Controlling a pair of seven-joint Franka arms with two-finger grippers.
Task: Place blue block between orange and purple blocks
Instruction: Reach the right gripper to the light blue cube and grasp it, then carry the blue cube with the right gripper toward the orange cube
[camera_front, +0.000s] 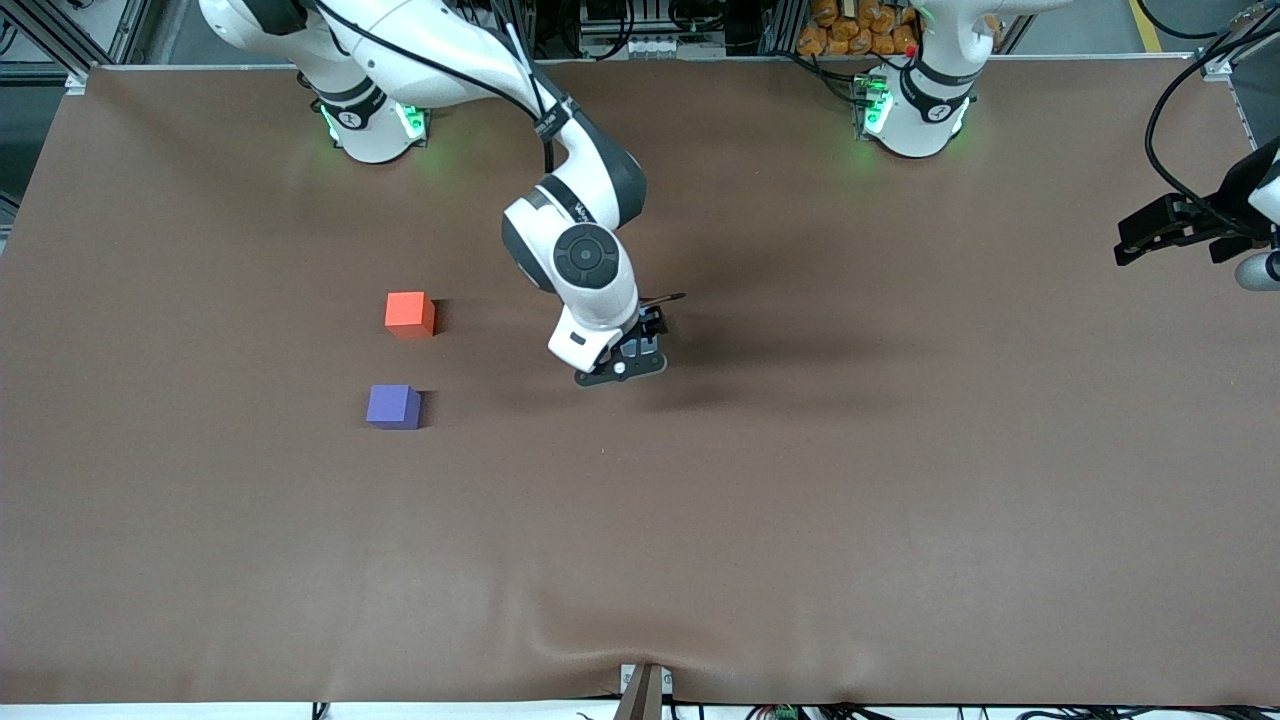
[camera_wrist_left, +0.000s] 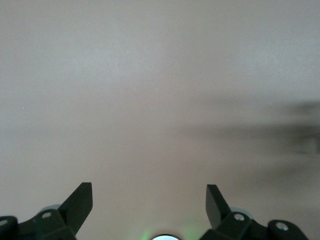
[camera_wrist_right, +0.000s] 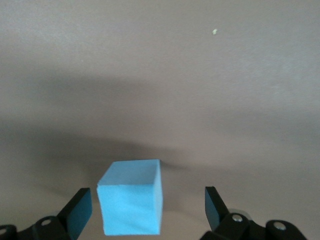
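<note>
My purple block (camera_front: 393, 407) sits nearest, orange block (camera_front: 410, 313) just farther with a gap between them for the blue block (camera_wrist_right: 131, 196), which lies below my right gripper's (camera_wrist_right: 145, 205) spread fingers, ungrasped, while my left gripper (camera_front: 1165, 228) waits open at the table's edge.
</note>
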